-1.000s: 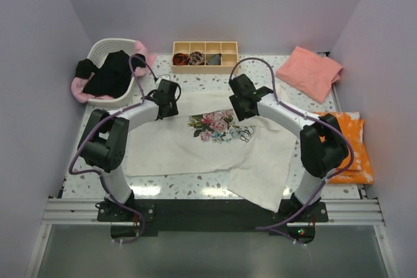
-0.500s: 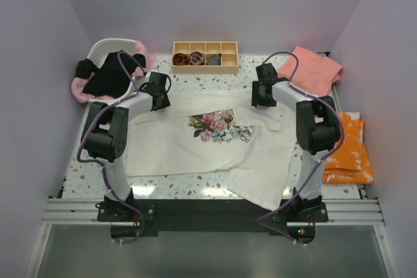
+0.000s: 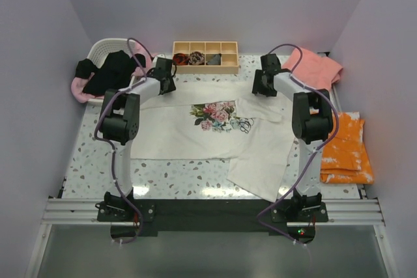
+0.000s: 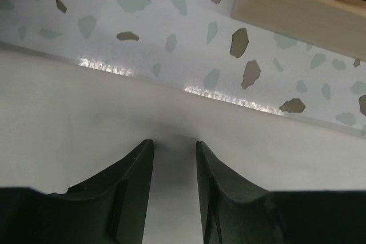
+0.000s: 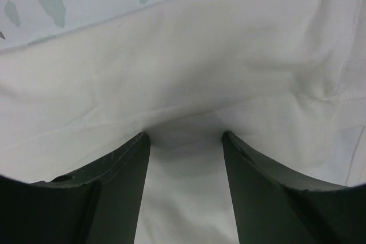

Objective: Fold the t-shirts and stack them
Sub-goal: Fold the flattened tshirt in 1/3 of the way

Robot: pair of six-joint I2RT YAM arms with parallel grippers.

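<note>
The large cream-white t-shirt (image 3: 195,138) lies spread on the table, its rose print (image 3: 220,115) facing up and one part hanging toward the near edge. My left gripper (image 3: 167,86) (image 4: 174,143) rests on the shirt's far left edge, jaws apart, with flat cloth between the fingertips. At the far right shoulder, my right gripper (image 3: 263,88) (image 5: 186,134) stands open, its tips pressed into the cloth, which bunches slightly ahead of them. A salmon-pink t-shirt (image 3: 311,71) lies at the back right. Black (image 3: 107,73) and light pink (image 3: 79,90) t-shirts fill the basket.
A white basket (image 3: 103,49) stands at the back left. A wooden compartment box (image 3: 205,64) (image 4: 297,10) with small rolled bundles sits at the back centre, just beyond the left gripper. An orange patterned cloth (image 3: 345,151) lies at the right edge. Walls close in on three sides.
Both arms have stretched away from me, from beside the rose print to the shirt's far edge. The right gripper also moved right. The shirt's far edge has slid toward the wooden box.
</note>
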